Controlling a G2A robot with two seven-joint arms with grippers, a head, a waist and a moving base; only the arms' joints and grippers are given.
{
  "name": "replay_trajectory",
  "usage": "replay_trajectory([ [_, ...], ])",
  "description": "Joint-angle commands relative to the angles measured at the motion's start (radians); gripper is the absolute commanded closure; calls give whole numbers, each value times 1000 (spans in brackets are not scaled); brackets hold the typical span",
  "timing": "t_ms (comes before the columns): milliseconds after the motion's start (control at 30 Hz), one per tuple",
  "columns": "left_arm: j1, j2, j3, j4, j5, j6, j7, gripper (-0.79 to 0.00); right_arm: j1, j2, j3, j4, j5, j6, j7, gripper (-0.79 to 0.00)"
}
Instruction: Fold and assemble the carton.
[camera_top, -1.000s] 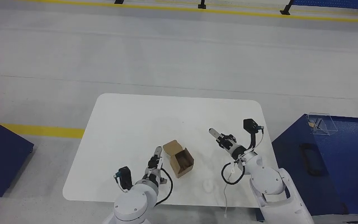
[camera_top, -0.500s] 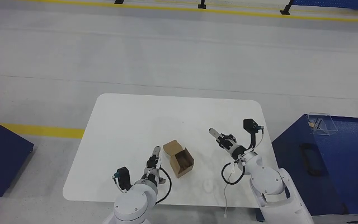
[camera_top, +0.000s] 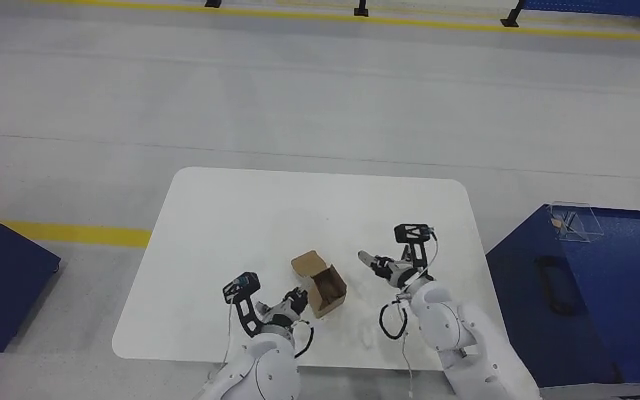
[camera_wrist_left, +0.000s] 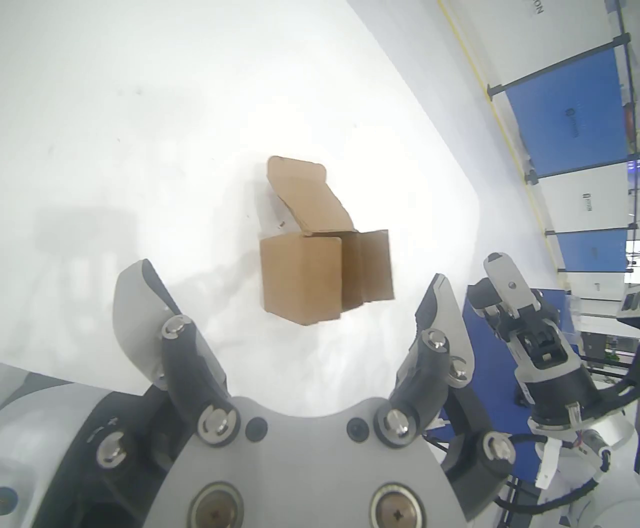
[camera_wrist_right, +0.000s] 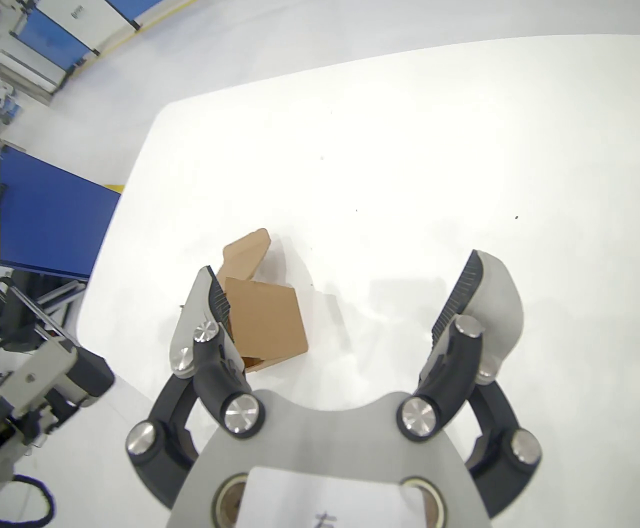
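Small brown cardboard carton (camera_top: 321, 285) sitting near-centre on white bench (camera_top: 250, 215), lid flap standing open. Left claw (camera_wrist_left: 289, 279) and right claw (camera_wrist_right: 344, 265) flanking it, both spread wide, gripping nothing. Judging best: one bracing a wall, the other tucking the flap.

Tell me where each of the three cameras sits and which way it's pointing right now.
Top view: above the arms, looking down at the white table and the carton; the left gripper and right gripper flank it.
Left wrist view: on the left arm, facing the carton between its own open fingers; the right gripper shows beyond.
Right wrist view: on the right arm, facing the carton from the opposite side, past its own open fingers.
Shared: all three see the carton on the table.
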Motion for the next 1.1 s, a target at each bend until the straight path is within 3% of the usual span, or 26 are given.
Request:
replay_trajectory([
  [0, -5, 4, -1, 39, 73, 0, -84, -785, 18, -4, -34, 31, -50, 6, 0, -785],
  [133, -25, 0, 2, 79, 202, 0, -252, -785, 52, -15, -94, 75, -93, 5, 20, -785],
  [267, -47, -25, 9, 107, 296, 0, -356, -785, 75, -24, -134, 98, -110, -1, 35, -785],
  [500, -63, -89, 12, 168, 437, 0, -453, -785, 103, -39, -176, 126, -105, -16, 66, -785],
  [1067, -71, -248, -65, 317, 774, 0, -686, -785, 179, -70, -215, 244, -78, -10, 107, -785],
])
